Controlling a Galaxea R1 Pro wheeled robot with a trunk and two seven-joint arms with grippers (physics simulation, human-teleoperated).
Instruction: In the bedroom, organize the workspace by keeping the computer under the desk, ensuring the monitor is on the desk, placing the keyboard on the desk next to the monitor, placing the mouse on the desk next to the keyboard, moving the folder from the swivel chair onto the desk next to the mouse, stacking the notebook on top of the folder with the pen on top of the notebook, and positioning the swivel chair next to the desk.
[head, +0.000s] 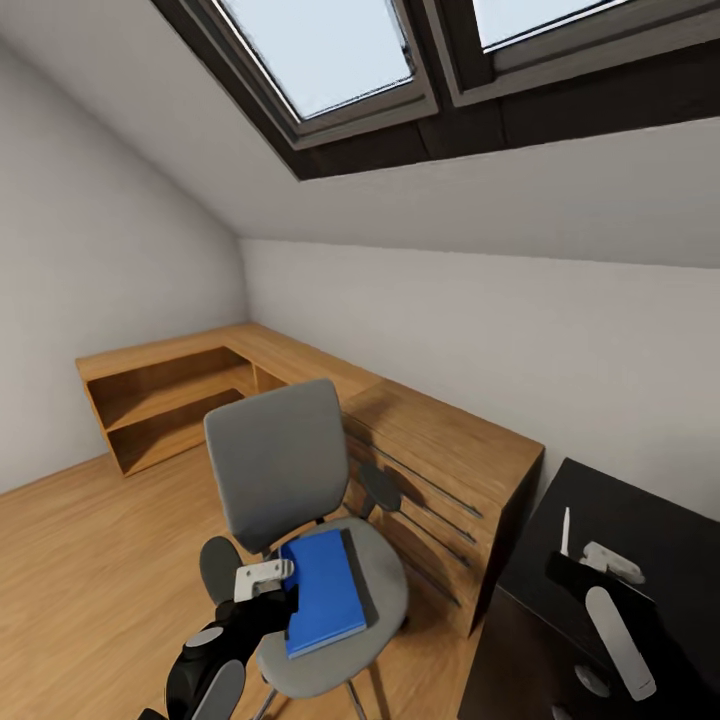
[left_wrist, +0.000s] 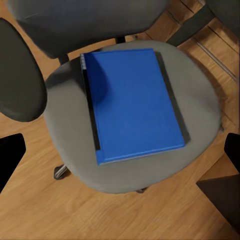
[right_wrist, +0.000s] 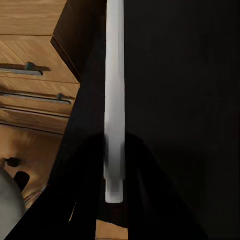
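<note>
A blue folder (head: 322, 590) with a dark spine edge lies flat on the seat of the grey swivel chair (head: 275, 460). My left gripper (head: 283, 592) hovers well above the folder. In the left wrist view the folder (left_wrist: 132, 102) lies below that gripper (left_wrist: 120, 155), which is open with its dark fingers (left_wrist: 10, 160) spread wide apart. My right gripper (head: 572, 560) is over the black desk (head: 650, 520) at the right, shut on a thin white pen (head: 565, 530) that points upward. In the right wrist view the pen (right_wrist: 114, 90) runs between the dark fingers (right_wrist: 87, 170).
A wooden drawer unit (head: 440, 450) stands between the chair and the black desk. A low wooden shelf (head: 170, 400) runs along the far left wall. Skylights sit in the sloped ceiling. Open wooden floor (head: 90, 560) lies left of the chair.
</note>
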